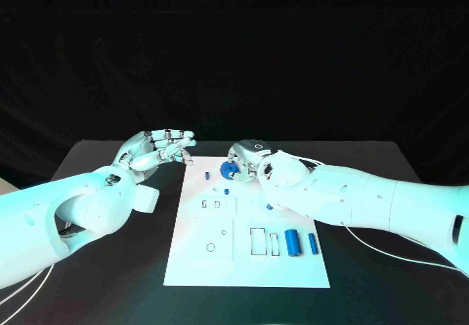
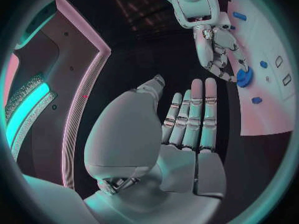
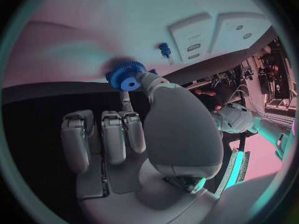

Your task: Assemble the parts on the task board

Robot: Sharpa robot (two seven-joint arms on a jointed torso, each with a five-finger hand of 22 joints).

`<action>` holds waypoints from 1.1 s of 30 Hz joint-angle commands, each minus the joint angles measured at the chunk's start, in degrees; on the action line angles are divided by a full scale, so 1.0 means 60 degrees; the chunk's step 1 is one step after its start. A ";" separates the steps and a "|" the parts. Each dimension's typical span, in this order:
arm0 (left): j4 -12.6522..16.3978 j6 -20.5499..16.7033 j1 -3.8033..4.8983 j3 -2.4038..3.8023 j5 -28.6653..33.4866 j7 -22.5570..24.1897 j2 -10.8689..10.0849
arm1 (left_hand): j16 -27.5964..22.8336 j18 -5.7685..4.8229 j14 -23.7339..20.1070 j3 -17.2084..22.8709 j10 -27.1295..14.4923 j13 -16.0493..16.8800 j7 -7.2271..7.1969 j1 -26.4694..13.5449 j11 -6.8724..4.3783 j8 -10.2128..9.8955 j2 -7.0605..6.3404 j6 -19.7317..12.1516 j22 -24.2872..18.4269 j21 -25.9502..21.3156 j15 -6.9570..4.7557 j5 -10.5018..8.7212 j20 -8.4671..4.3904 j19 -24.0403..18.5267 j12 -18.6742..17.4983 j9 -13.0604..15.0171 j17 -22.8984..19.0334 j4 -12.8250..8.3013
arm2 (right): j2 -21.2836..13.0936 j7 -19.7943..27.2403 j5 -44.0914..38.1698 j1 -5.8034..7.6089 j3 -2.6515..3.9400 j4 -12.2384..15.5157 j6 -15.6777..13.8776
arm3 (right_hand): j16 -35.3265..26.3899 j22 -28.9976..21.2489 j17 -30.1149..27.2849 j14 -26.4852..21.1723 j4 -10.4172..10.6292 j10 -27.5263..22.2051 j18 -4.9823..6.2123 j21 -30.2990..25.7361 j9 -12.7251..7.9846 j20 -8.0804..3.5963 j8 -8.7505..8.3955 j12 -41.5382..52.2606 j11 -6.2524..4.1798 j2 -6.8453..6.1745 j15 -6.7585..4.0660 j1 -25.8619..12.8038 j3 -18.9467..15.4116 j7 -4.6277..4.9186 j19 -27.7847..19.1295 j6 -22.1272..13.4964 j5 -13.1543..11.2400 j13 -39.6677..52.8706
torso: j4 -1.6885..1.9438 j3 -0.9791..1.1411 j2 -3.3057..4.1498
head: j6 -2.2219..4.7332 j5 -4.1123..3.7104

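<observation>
1. The white task board (image 1: 245, 267) is laid in the middle of the black table (image 1: 117, 271), with dark surroundings seen behind the table's far edge.
2. A blue gear (image 1: 229, 170) is seen at the far end of the board, pinched at its edge by the right robot hand (image 1: 256, 162); in the right wrist view the gear (image 3: 126, 75) is touched by the thumb and a fingertip while the other fingers (image 3: 112, 134) are curled in.
3. The left robot hand (image 1: 156, 150) is held above the table just beside the board's far left corner, empty, its fingers (image 2: 193, 114) straight and laid side by side.
4. Two blue cylinders (image 1: 292, 242) are lain near the board's right edge, beside rectangular recesses (image 1: 258, 241).
5. Small blue pegs (image 1: 208, 174) are seen near the gear.
6. The gear is partly hidden from the head view by the right robot hand.
</observation>
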 commanded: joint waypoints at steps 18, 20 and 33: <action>-0.0010 0.0143 0.0011 0.0008 0.0033 -0.0001 0.0003 | 0.0056 0.0185 -0.0073 0.0007 0.0011 0.0009 0.0402 0.0048 0.0019 0.0012 0.0098 -0.0029 0.0035 0.0108 0.0023 -0.0046 0.0011 -0.0076 -0.0021 -0.0001 0.0009 0.0041 | -0.0107 0.0039 -0.0148 -0.0054 -0.0020 0.0201 -0.0238 | 0.0010 0.2515 0.2135 0.0911 0.0002 0.0723 -0.0064 0.0051 -0.0009 -0.0006 -0.0055 -0.0042 0.0071 -0.0009 0.0050 -0.0145 0.0045 0.0005 0.0999 -0.0079 0.0005 0.2198 | 0.0001 0.0001 0.0002 | 0.0009 0.0028; -0.0009 0.0139 0.0011 0.0008 0.0033 -0.0005 0.0001 | 0.0056 0.0185 -0.0073 0.0007 0.0011 0.0009 0.0402 0.0048 0.0019 0.0012 0.0098 -0.0029 0.0035 0.0108 0.0023 -0.0046 0.0011 -0.0076 -0.0021 -0.0001 0.0009 0.0041 | -0.0107 0.0038 -0.0149 -0.0054 -0.0020 0.0205 -0.0265 | 0.0010 0.2515 0.2135 0.0911 0.0002 0.0723 -0.0064 0.0051 -0.0009 -0.0006 -0.0055 -0.0042 0.0071 -0.0009 0.0050 -0.0145 0.0045 0.0005 0.0999 -0.0079 0.0005 0.2198 | -0.0007 0.0002 0.0003 | 0.0014 0.0026; 0.0001 0.0125 0.0011 0.0008 0.0033 -0.0014 -0.0009 | 0.0063 0.0185 -0.0079 0.0006 0.0004 0.0007 0.0403 0.0046 0.0021 0.0010 0.0097 -0.0034 0.0044 0.0123 0.0024 -0.0047 0.0012 -0.0088 -0.0024 -0.0003 0.0007 0.0042 | -0.0050 0.0079 -0.0013 -0.0054 -0.0020 0.0072 -0.0145 | 0.0011 0.2434 0.2144 0.0911 0.0496 0.0249 -0.0035 -0.0040 -0.0394 0.0305 -0.1030 -0.0561 0.0428 0.0171 0.0373 -0.0137 -0.1884 0.0396 0.0931 -0.1218 -0.0400 0.1676 | 0.0010 0.0000 0.0002 | 0.0024 0.0021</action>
